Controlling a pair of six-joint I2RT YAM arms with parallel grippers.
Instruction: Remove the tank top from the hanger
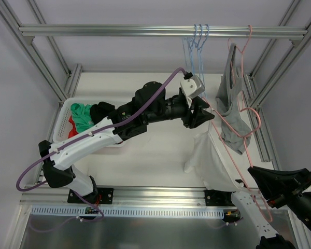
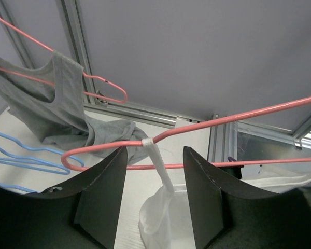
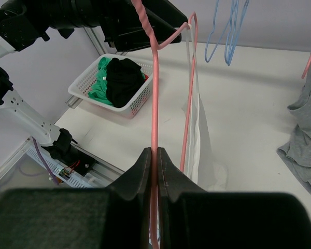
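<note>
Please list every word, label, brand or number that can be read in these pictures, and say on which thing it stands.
None: no view shows readable text.
The white tank top, the pink hanger, the gray tank top and the basket bear no print that shows.
The small circuit board is too small to read.
</note>
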